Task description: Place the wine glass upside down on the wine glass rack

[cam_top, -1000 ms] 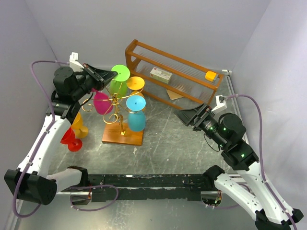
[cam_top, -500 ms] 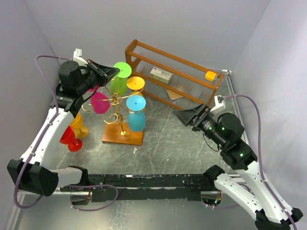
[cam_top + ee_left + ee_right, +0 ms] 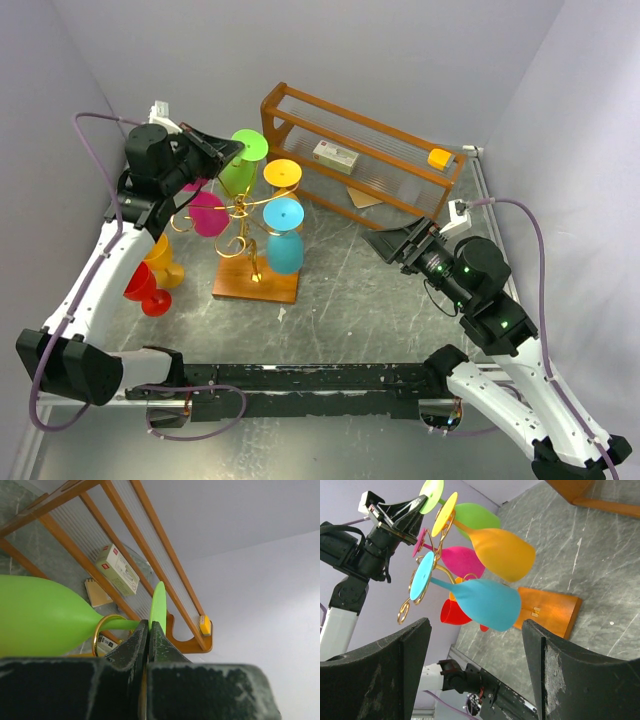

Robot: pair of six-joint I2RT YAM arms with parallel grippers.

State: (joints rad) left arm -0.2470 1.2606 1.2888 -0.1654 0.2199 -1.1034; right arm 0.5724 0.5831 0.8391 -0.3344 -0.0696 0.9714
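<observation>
My left gripper (image 3: 226,150) is shut on the edge of the green wine glass's foot (image 3: 159,605). The green wine glass (image 3: 240,170) hangs bowl-down, and its stem runs through a gold ring (image 3: 100,630) of the wine glass rack (image 3: 240,215). The rack's wooden base (image 3: 255,283) rests on the table. Orange (image 3: 283,175), blue (image 3: 284,240) and pink (image 3: 210,213) glasses also hang upside down from its arms. My right gripper (image 3: 385,243) stands open to the rack's right, apart from it, with nothing between its fingers (image 3: 375,680).
A brown wooden shelf (image 3: 370,150) stands behind the rack, holding a small box (image 3: 335,156) and a yellow block (image 3: 439,158). A yellow glass (image 3: 165,265) and a red glass (image 3: 145,290) sit on the table left of the rack. Walls close in on three sides.
My left wrist has shifted a little toward the back, keeping its grip on the green glass's foot. The right arm has hardly moved.
</observation>
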